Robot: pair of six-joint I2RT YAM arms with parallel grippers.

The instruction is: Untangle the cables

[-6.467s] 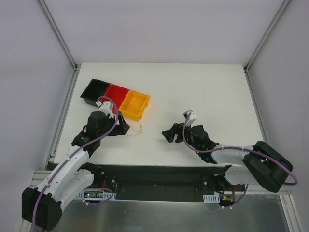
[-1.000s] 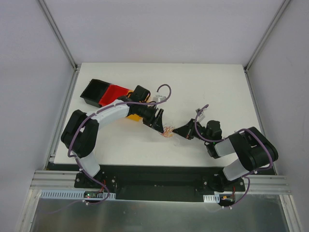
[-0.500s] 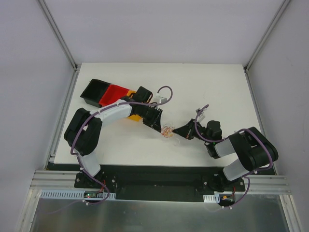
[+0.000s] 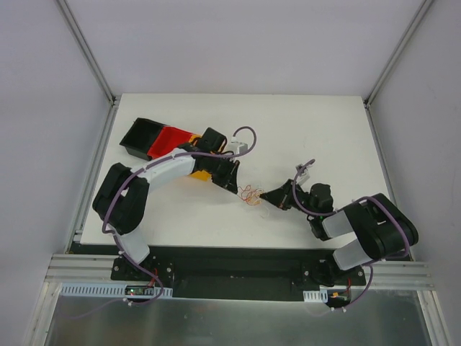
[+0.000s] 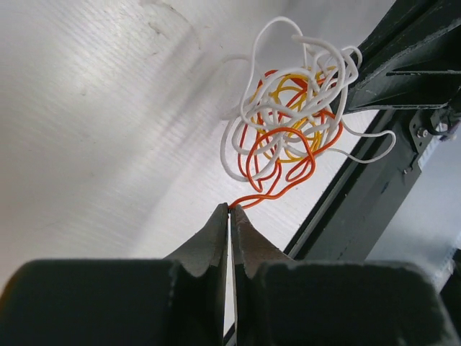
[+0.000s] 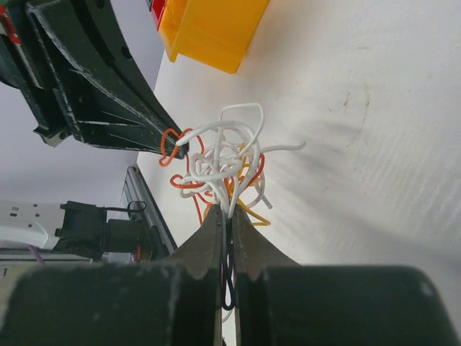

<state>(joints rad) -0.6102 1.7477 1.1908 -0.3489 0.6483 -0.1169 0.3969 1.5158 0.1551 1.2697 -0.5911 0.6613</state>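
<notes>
The cables (image 4: 250, 194) are a small tangle of white, orange and yellow wires between my two grippers, near the middle of the table. In the left wrist view the cables (image 5: 288, 122) hang just beyond my left gripper (image 5: 230, 209), which is shut on one orange strand at its tips. My right gripper (image 6: 229, 215) is shut on several white strands of the cables (image 6: 220, 162), with a dark loop between its fingers. From above, the left gripper (image 4: 238, 186) and right gripper (image 4: 265, 197) face each other across the tangle.
A black bin (image 4: 142, 137), a red bin (image 4: 169, 138) and a yellow bin (image 6: 212, 29) stand in a row at the back left, with the left arm reaching over the yellow one. The white table (image 4: 324, 130) has metal rails along its edges.
My left gripper has closed, pinching an orange strand. The tangle has shifted to the right. The right gripper has closed on its strands and moved a little.
</notes>
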